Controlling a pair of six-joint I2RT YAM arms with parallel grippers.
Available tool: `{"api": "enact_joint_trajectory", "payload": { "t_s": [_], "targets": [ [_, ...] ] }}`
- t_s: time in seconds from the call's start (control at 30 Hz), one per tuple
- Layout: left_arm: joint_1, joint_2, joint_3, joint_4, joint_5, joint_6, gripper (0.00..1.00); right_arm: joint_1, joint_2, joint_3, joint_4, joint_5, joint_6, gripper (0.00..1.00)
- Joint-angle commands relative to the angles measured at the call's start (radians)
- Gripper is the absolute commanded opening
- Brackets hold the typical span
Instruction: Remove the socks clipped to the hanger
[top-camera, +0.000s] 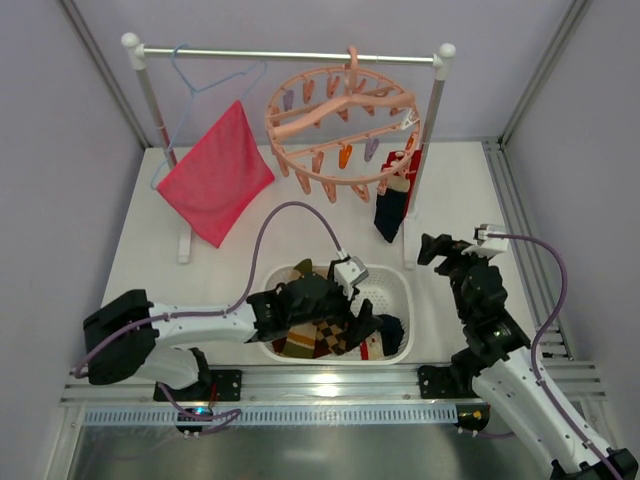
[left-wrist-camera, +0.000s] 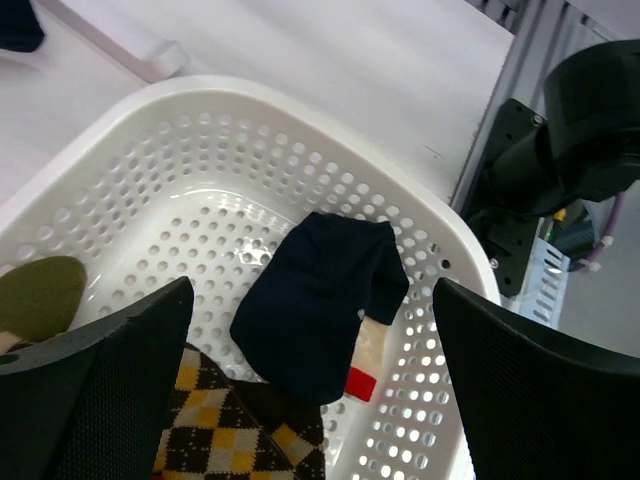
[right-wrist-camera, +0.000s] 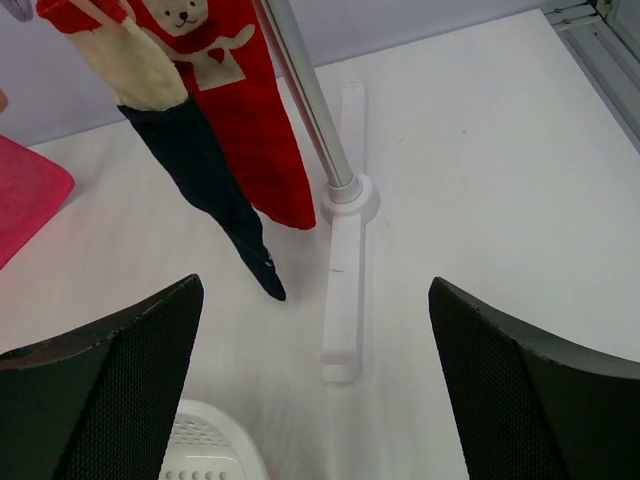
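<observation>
Now your left claw (left-wrist-camera: 312, 288) hangs wide open over the white basket (left-wrist-camera: 300, 105), gripping nothing; a navy sock (left-wrist-camera: 310, 325) lies inside it, against an argyle sock (left-wrist-camera: 215, 420). Your right claw (right-wrist-camera: 315, 285) is spread wide too, empty above the counter (right-wrist-camera: 480, 150). On the pink hanger (top-camera: 340, 130), a red sock (right-wrist-camera: 250, 130) and a dark sock (right-wrist-camera: 200, 160) hang clipped.

The white bench (top-camera: 455, 200) carries a white perforated basket (top-camera: 402, 292) at 6 o'clock, close to the front edge. A clothes rack (top-camera: 290, 55) spans the 12 o'clock half on two flat white feet: one foot (top-camera: 184, 245) at 9 o'clock, the other foot (right-wrist-camera: 340, 300) just beyond the basket's 1 o'clock corner, not touching it. A metal rail (top-camera: 330, 385) lines the 6 o'clock edge.
</observation>
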Motion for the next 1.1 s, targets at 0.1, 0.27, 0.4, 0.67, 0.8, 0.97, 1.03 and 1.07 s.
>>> {"api": "enact_joint_trajectory", "payload": {
  "t_s": [0.1, 0.27, 0.4, 0.67, 0.8, 0.97, 1.03, 1.07],
  "targets": [
    [-0.002, -0.123, -0.029, -0.023, -0.305, -0.021, 1.0, -0.024, 0.089, -0.044, 0.193, -0.119, -0.037, 0.93],
    [0.001, -0.238, -0.075, -0.106, -0.521, -0.056, 1.0, -0.113, 0.302, 0.04, 0.342, -0.269, -0.053, 0.93],
    [0.013, -0.318, -0.124, -0.141, -0.549, -0.067, 1.0, -0.163, 0.453, 0.128, 0.418, -0.361, -0.073, 0.93],
    [0.067, -0.474, -0.239, -0.164, -0.555, -0.119, 1.0, -0.212, 0.683, 0.257, 0.543, -0.482, -0.135, 0.93],
    [0.092, -0.529, -0.262, -0.203, -0.557, -0.124, 1.0, -0.219, 0.785, 0.29, 0.609, -0.508, -0.165, 0.93],
    [0.104, -0.578, -0.281, -0.232, -0.568, -0.112, 1.0, -0.226, 0.904, 0.335, 0.688, -0.602, -0.169, 0.91],
    [0.109, -0.594, -0.285, -0.238, -0.574, -0.11, 1.0, -0.226, 0.951, 0.347, 0.718, -0.626, -0.167, 0.88],
    [0.112, -0.598, -0.287, -0.246, -0.575, -0.109, 1.0, -0.226, 0.962, 0.347, 0.727, -0.643, -0.165, 0.86]
  ]
}}
